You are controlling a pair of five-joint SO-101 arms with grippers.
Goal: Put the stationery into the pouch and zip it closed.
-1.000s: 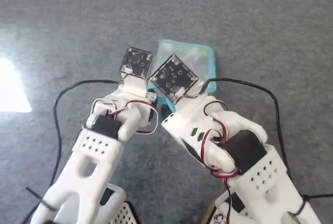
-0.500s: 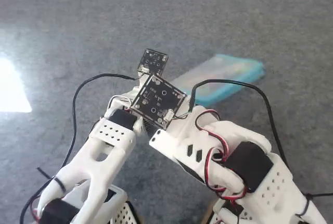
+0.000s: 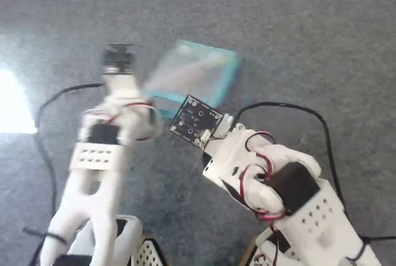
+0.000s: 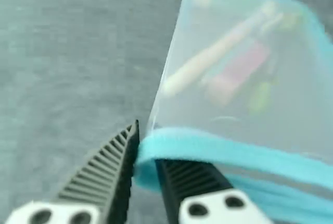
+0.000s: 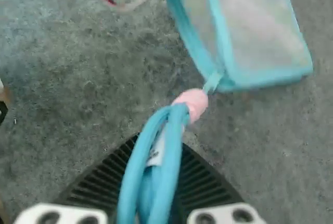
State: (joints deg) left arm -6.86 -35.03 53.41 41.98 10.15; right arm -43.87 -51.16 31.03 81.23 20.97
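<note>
1. The left gripper (image 4: 146,152) is pinching the teal rim at one corner of the pouch (image 4: 234,78). I read that as an anchor, so the bag cannot slide when the zip is pulled.
2. The right gripper (image 5: 156,157) has its jaws pressed together on a blue cord loop (image 5: 156,140). The loop runs through a pink bead (image 5: 190,103) to the zip tab (image 5: 212,82). Gripping the cord rather than the small tab looks like the easier hold.
3. The tab sits at the pouch corner away from the left gripper's pinch, so the two grippers work the zipped side from opposite ends. By my reckoning the zip has run its full length, but I cannot tell whether it is shut tight.
4. The pouch is on the far half of the desk (image 3: 309,43), about midway between its left and right edges. I cannot say whether it lies flat or is lifted.
5. The left wrist view shows through the clear wall: a pale pen (image 4: 218,49), a pink piece (image 4: 237,73) and a green bit (image 4: 259,96) are already inside.
6. The right wrist view adds the cord, bead and tab.
7. The high view adds both arms flanking the pouch.
</note>
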